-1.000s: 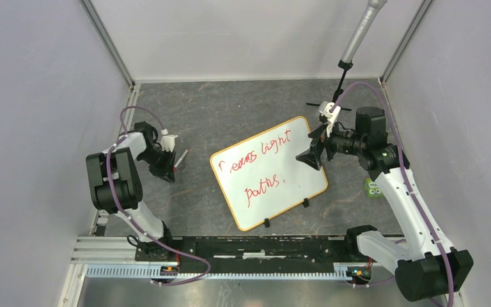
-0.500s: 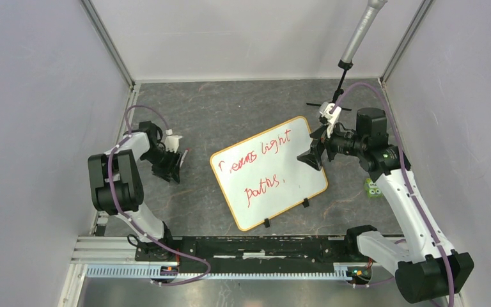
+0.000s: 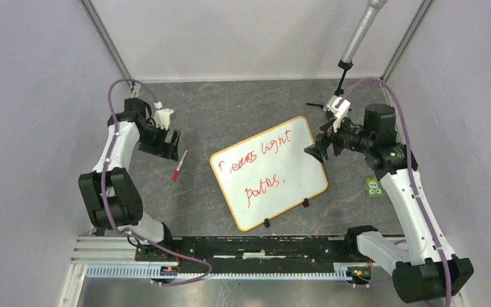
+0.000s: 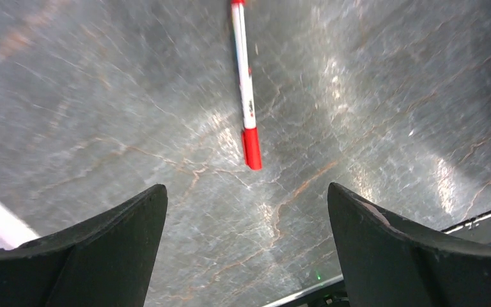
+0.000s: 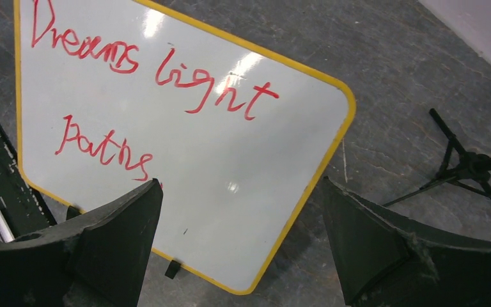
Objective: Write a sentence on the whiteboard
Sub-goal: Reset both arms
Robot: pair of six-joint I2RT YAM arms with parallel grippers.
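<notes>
Top external view: grey stone-patterned tabletop [image 3: 230, 109] walled on three sides, one arm at each side
Whiteboard [image 3: 294, 166]: lies flat on the tabletop, right of centre, turned at a slant so one corner points to the far right; yellow rim all round
Clips [image 3: 305, 204]: two small black ones on the near edge of the whiteboard
Sentence [image 3: 263, 190]: red handwriting in two slanted lines across most of the width of the whiteboard; the right wrist view reads "Dreams light" above "paths"
Left gripper [image 3: 168, 143]: far left part of the tabletop, well apart from the whiteboard; jaws spread wide with nothing between them
Marker [image 3: 179, 164]: white barrel with red ends, lying on the tabletop just near-side of the left gripper and not held; in the left wrist view its red end points toward the spread fingers [image 4: 121, 243]
Right gripper [image 3: 318, 152]: over the right edge of the whiteboard, jaws wide and empty; it seems to hang clear of the surface, though no view settles this
Tripod stand [image 3: 323, 104]: black legs on the far right of the tabletop, beyond the whiteboard
Green object [image 3: 374, 187]: small, at the right edge of the tabletop, too small to identify
</notes>
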